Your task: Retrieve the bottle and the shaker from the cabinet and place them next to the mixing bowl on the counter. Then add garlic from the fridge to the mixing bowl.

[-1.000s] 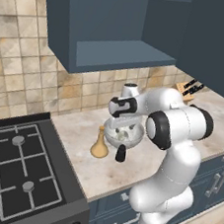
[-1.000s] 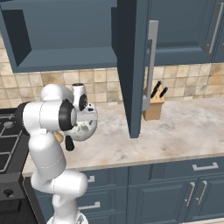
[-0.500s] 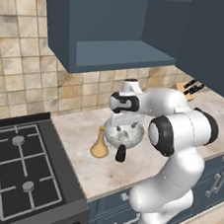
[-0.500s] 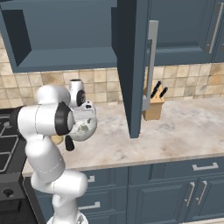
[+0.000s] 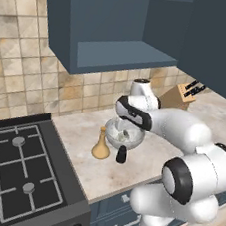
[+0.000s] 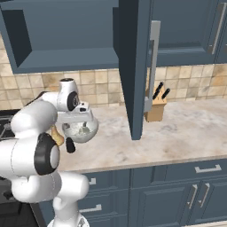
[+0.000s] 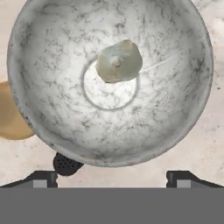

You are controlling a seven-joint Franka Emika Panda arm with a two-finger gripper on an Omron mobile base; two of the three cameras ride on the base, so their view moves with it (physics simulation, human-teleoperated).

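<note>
Now the pincer (image 7: 111,178) hangs wide over the bowl (image 7: 52,131), garlic (image 7: 119,61) inside — a careless exit could topple the bottle (image 5: 101,146) or shaker (image 5: 122,155).

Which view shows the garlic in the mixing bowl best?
The hand view: it looks straight down at the garlic lying near the mixing bowl's centre. The left base view shows a small pale lump there; the right base view shows pale blurs through the glass.

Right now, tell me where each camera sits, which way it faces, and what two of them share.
Left base view: behind the arm's left, looking forward-down at the counter; arm rises lower right.
Right base view: behind its right, same counter; arm lower left.
Hand view: on the hand, looking straight down into the mixing bowl holding garlic; open claw at the bottom.
Shared: bowl, bottle, shaker.
</note>
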